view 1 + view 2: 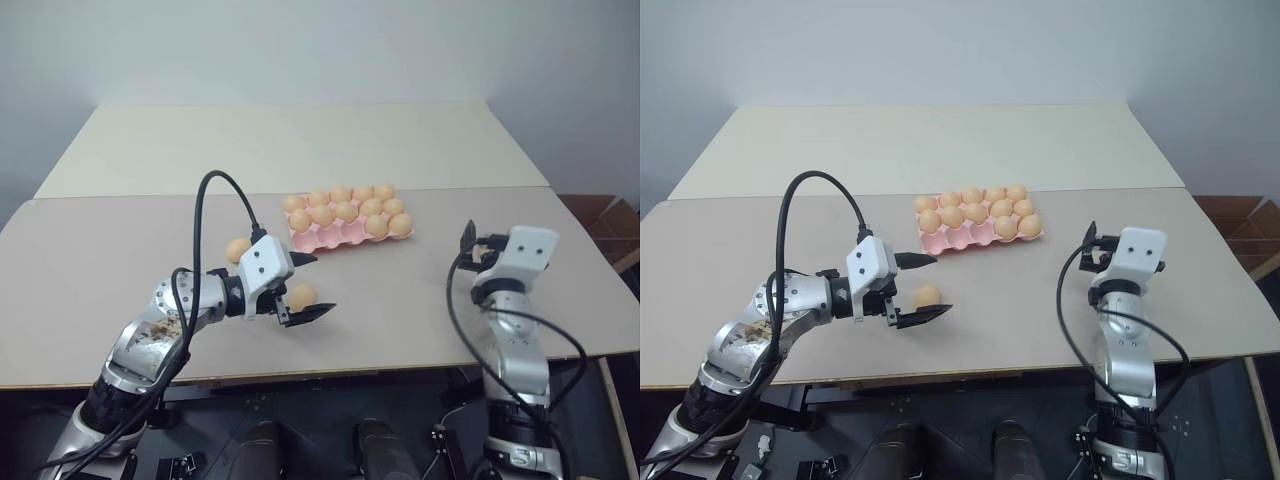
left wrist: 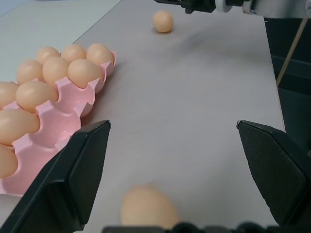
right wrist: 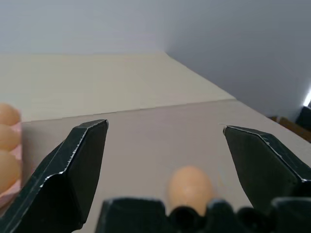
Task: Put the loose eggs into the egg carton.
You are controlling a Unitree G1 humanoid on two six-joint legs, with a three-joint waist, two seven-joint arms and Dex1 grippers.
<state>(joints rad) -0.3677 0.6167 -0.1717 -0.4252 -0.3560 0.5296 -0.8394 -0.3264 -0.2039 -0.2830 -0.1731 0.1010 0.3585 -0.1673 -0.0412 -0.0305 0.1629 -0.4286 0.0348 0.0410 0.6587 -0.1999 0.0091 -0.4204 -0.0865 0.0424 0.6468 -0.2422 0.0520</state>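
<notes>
Grey table in front, cream table butted behind it. Plain pale wall beyond. Cardboard box at right edge.

smooth matt tan eggs, pink moulded matt egg carton, matt beige laminate table, black plastic gripper fingers, glossy black cable

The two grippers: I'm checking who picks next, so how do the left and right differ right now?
The left gripper reaches in across the table's middle, an egg lying between its fingers; the right gripper sits near the table's right edge, with an egg at its fingers' base. Left is nearer the egg carton. Both stand open, gripping nothing.
</notes>
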